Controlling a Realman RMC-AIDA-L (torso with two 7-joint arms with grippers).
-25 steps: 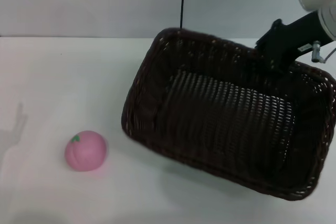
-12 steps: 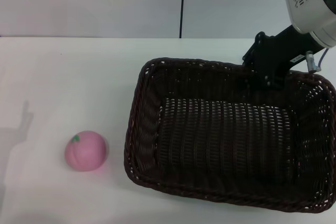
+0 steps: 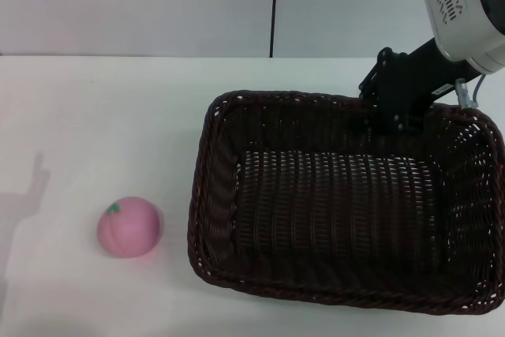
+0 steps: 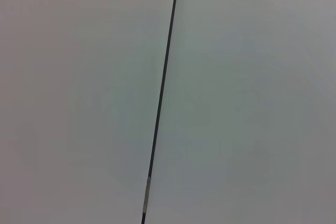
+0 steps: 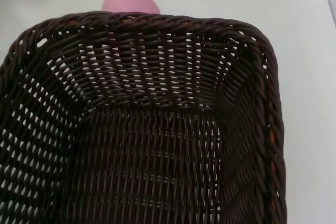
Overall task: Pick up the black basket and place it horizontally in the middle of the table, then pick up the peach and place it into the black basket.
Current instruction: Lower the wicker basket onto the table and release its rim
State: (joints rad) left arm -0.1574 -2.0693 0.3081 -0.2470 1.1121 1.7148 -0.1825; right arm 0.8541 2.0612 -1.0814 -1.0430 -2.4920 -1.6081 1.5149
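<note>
My right tool [image 3: 392, 120] sits at the black basket's [image 3: 339, 203] far rim, grip state unclear; peach [image 3: 129, 226] lies beyond the opposite short end.

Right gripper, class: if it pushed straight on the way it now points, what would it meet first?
Probably the dark woven wicker basket: the right gripper points down at its far rim, with the basket floor just beyond. Exact depth is unclear.

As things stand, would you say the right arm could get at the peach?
Probably not yet: the right gripper is at the far rim of the black basket, and the basket lies between it and the peach, which sits clear on the table.
</note>
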